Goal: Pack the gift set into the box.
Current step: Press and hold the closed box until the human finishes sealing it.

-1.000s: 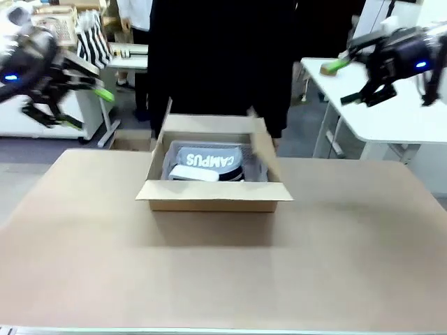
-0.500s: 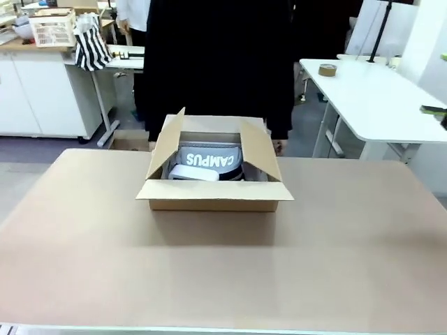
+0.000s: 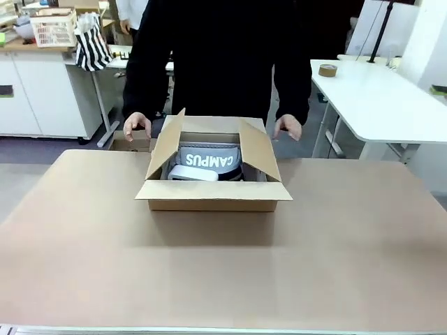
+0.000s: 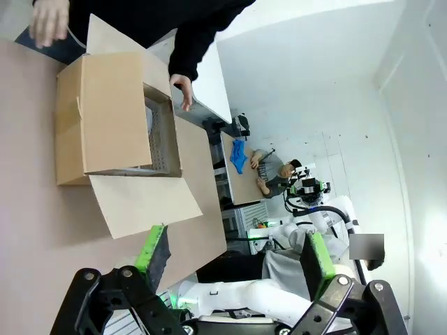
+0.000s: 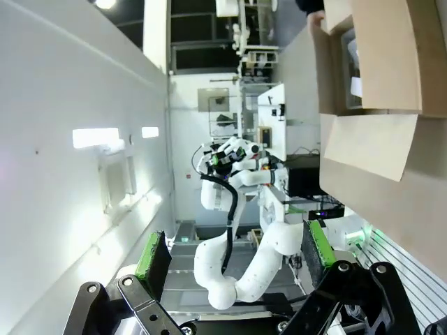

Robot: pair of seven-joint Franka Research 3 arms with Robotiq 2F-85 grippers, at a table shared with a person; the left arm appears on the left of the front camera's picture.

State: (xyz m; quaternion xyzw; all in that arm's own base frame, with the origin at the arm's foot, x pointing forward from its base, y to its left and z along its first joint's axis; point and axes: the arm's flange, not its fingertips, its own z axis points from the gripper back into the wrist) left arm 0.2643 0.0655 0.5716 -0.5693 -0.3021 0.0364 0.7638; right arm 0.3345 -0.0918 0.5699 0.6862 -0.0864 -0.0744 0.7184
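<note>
The near wall and raised side flaps of the box hide most of its contents — a grey item printed CAMPUS and a white piece in front of it show only in part, and what they are cannot be told. The front view's top edge cuts off the person above the shoulders. In the right wrist view the box runs off the top and right edges — its inside a mere sliver, unreadable.

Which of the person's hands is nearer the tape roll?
Their left hand, on the side of the box toward the tape roll; their right hand is across the box.
</note>
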